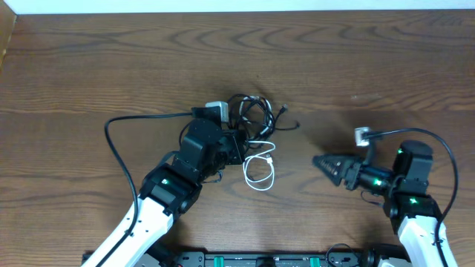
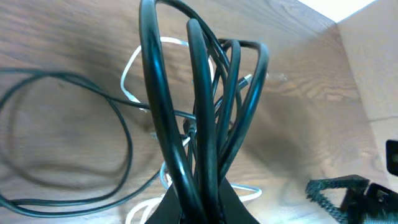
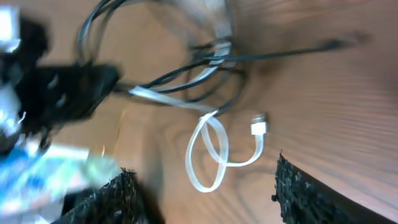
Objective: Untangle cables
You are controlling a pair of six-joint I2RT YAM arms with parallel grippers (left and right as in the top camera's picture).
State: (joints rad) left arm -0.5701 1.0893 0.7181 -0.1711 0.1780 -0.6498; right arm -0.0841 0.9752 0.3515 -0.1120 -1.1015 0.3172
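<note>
The left gripper (image 1: 236, 143) pinches a bundle of black cords (image 2: 200, 118) mid-worktop (image 1: 89, 67), with the white cord (image 1: 260, 169) looped just beside. Toward the right edge, the right gripper (image 1: 326, 165) stands wide and empty.

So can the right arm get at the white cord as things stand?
Probably yes: right gripper is open, aimed at the white cord, bare table between them. Left gripper holds the black cables beside it.

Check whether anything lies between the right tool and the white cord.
Nothing visible does. Only bare table separates the open right tool from the white cord, whose loop hangs in the air from the held bundle. The black cords lie beyond it, gripped by the left tool.
</note>
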